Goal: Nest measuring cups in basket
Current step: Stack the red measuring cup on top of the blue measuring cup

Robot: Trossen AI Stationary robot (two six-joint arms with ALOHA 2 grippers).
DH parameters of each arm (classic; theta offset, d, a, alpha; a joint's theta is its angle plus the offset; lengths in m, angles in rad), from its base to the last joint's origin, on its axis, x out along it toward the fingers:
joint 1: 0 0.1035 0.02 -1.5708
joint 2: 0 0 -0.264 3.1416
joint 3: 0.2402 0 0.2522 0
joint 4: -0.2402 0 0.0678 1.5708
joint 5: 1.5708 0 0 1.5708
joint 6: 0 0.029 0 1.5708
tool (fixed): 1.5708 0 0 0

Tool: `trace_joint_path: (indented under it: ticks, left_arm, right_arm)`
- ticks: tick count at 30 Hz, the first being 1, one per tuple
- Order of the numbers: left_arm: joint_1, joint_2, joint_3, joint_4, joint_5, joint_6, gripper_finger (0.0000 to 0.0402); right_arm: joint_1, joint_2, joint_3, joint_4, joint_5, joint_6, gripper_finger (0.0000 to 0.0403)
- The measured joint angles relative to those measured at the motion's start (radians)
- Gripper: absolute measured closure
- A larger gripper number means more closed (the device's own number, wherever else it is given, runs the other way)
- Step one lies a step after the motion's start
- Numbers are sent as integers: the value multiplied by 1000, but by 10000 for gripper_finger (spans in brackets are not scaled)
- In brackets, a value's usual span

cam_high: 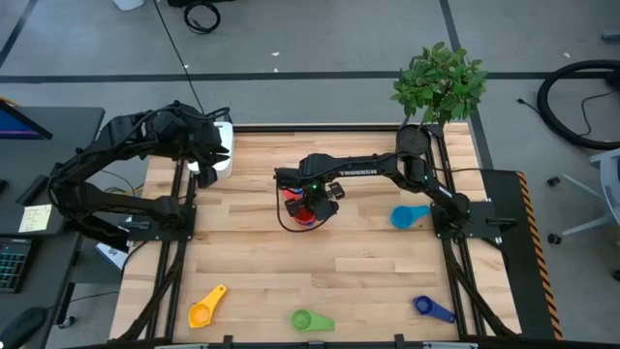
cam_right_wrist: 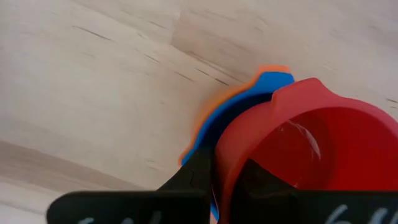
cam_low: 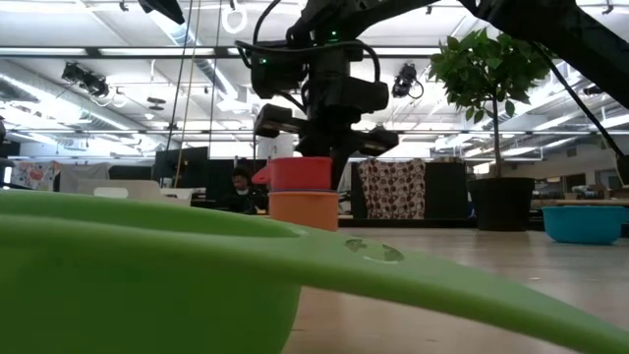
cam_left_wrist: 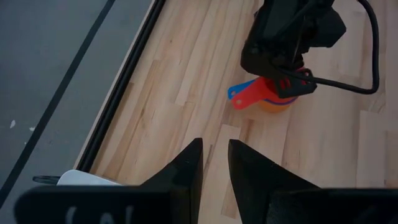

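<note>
centre: right arm (cam_high: 368, 173) over cup stack (cam_high: 306, 211) | front-centre table (cam_high: 320, 267): green cup

Overhead, table-level and both wrist views all share the red cup (cam_high: 306, 208).

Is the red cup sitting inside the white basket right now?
No, the red cup is stacked on other cups mid-table, far from the white basket.

Red cup (cam_high: 302, 205) over blue, orange cups; yellow cup (cam_high: 204, 308); green cup (cam_high: 308, 319); light-blue cup (cam_high: 408, 216).
</note>
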Motion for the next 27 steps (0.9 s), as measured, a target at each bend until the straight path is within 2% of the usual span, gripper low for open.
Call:
trace_joint_path:
  ticks: [4, 10, 27]
  left_arm:
    - [0, 0, 0, 0, 0, 0, 320]
    - [0, 0, 0, 0, 0, 0, 320]
    - [0, 0, 0, 0, 0, 1, 320]
  right_arm:
    - [0, 0, -1, -6, -12, 32, 380]
    - [-1, 2, -2, -16, -28, 118, 355]
    - [-1, 2, -2, -31, -32, 129, 356]
